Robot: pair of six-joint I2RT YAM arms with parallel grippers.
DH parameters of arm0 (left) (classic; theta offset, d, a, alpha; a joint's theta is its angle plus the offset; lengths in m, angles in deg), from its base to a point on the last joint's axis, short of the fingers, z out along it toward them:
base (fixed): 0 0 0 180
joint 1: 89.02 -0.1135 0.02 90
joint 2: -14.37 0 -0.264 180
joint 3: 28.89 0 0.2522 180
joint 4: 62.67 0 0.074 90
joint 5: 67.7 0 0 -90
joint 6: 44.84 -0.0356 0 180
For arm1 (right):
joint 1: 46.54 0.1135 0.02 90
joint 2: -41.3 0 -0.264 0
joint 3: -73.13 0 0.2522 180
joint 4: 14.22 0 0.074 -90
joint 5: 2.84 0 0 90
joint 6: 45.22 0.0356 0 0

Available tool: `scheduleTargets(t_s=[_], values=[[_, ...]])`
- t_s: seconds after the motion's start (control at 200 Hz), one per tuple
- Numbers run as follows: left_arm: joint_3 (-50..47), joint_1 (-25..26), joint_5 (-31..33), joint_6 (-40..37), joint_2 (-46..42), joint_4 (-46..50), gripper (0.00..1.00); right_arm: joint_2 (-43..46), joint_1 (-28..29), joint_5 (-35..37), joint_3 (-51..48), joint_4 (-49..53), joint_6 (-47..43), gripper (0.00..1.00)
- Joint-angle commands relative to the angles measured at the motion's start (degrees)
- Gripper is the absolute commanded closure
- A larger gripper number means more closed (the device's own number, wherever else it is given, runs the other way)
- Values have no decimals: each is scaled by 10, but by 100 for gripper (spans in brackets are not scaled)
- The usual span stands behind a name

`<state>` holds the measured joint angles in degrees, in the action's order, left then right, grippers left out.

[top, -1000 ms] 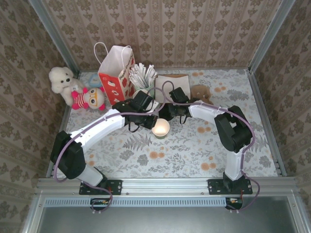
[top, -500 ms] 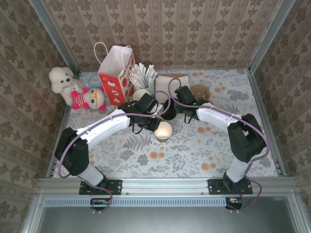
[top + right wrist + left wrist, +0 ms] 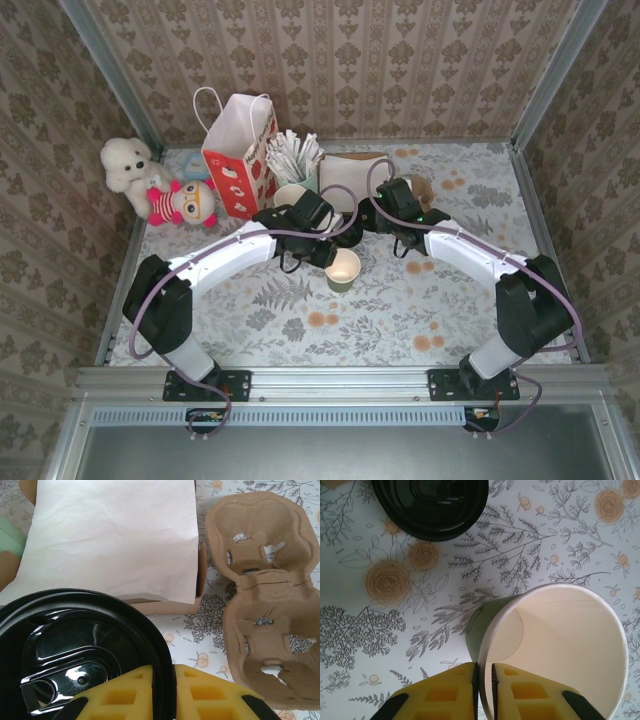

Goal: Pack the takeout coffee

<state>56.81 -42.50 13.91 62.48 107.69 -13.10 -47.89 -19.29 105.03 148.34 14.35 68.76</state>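
The takeout coffee cup [image 3: 343,269] stands mouth-up near the middle of the surface [image 3: 300,325], untopped, its wall pinched at the rim between my left fingers [image 3: 440,696] — nearly together. The black lid [image 3: 85,640] sits just off its far side, clamped by the edge in my right fingers [image 3: 210,697], so capping falls to the right arm, I judge. Since a second ago the cup has slid slightly right and the lid has drawn off toward the far edge.

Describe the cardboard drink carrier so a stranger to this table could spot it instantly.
On the flowered table, look toward the back, just right of the white paper sheet. The drink carrier lies flat there: brown moulded pulp with empty cup wells, lumpy where the sheet is smooth.
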Motion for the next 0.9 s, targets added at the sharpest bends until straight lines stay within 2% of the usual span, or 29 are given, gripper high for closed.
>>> scheduleTargets(t_s=[0.0,0.115,0.41,0.68,0.765,0.825,0.895], values=[[25,3,-18,0,-1,2,79,25,-3,18,-19,0,8,83],[23,1,-21,5,-17,8,72,35,0,16,-22,-8,4,83],[16,-16,-52,2,-65,-2,41,66,11,16,-37,-38,-37,83],[40,-27,-95,14,-111,-33,19,91,32,18,-16,-31,-39,83],[45,-27,-101,36,-123,-66,4,91,44,29,-1,-30,-35,83],[48,-27,-90,52,-124,-81,3,91,54,43,12,-25,-34,83],[57,-27,-49,73,-115,-85,2,91,67,57,27,-20,-33,83]])
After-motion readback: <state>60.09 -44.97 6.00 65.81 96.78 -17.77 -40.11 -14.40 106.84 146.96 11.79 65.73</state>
